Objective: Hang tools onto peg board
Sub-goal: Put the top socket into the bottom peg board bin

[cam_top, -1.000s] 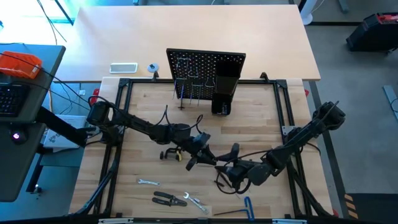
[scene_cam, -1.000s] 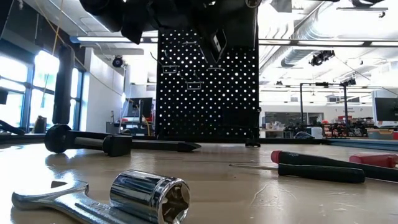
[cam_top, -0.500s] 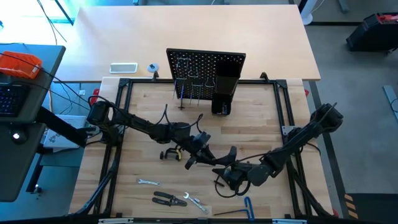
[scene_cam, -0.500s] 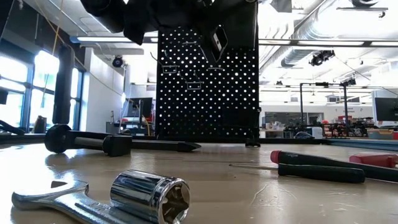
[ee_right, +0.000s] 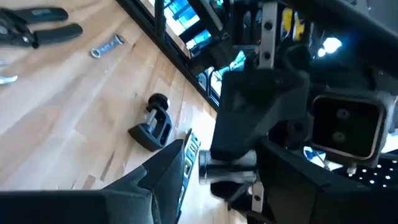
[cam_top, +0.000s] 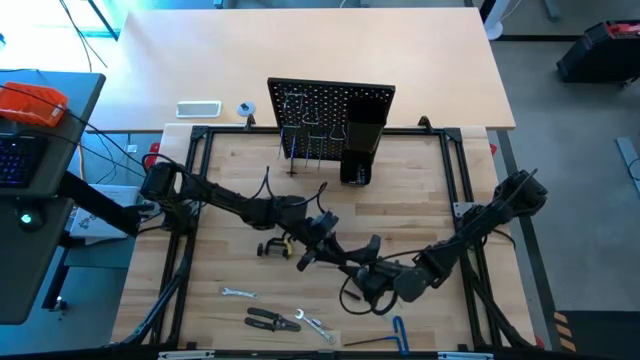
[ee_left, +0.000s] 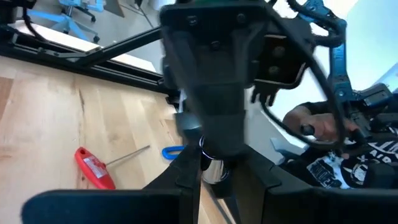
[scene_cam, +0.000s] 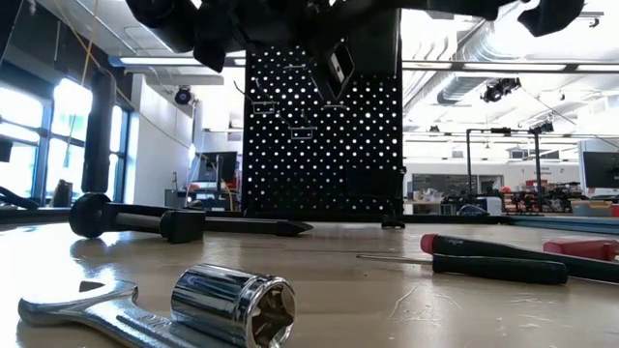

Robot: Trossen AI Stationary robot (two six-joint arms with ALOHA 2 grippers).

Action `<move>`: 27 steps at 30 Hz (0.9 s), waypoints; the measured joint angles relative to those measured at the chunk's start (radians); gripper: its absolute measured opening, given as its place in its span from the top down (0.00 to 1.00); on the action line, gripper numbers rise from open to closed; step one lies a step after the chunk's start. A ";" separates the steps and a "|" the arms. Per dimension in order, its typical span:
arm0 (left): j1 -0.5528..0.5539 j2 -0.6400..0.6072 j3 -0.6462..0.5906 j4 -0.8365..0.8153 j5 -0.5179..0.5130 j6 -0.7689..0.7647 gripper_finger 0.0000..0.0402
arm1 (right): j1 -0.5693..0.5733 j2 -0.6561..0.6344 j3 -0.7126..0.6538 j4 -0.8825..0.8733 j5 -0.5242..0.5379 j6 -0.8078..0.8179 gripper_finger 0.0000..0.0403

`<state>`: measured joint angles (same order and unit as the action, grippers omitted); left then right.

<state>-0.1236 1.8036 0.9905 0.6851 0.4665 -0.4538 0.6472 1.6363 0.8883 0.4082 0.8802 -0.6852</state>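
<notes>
Mid-counter (cam_top: 420, 190), your left gripper (cam_top: 312, 256) holds a small silver cylinder (cam_top: 338, 262) narrow-jawed; right gripper (cam_top: 365, 272) stands wide around its far end, likely a handover. Peg board (cam_top: 330, 105) waits at 12 o'clock.

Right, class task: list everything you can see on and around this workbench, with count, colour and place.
upright black perforated peg board: one, black, table's far edge
black box-shaped holder: one, black, on board's right side
black C-clamp: one, black, table's middle left
silver wrenches: two, silver, near edge
black-handled pliers: one, black, near edge
blue-handled hex key: one, blue, near edge
shiny silver socket: one, silver, by a wrench
left gripper: one, dark, mid-table
right gripper: one, dark, open, facing left gripper
</notes>
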 joint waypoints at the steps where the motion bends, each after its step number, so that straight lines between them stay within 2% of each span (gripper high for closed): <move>1: 0.000 0.000 0.000 0.001 0.000 0.000 0.87 | -0.001 0.000 0.000 -0.004 0.001 0.004 0.52; 8: 0.000 0.000 0.000 -0.001 0.001 -0.008 0.87 | -0.005 0.001 0.000 -0.008 0.031 0.006 0.54; 17: 0.005 -0.002 0.001 -0.008 0.006 -0.010 0.87 | -0.003 0.001 0.000 -0.011 0.033 0.003 0.73; 27: 0.008 -0.002 0.002 -0.027 -0.009 -0.008 0.84 | -0.003 0.001 -0.001 -0.011 0.037 0.014 0.72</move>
<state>-0.1158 1.8015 0.9920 0.6583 0.4573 -0.4622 0.6437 1.6375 0.8871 0.3969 0.9170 -0.6713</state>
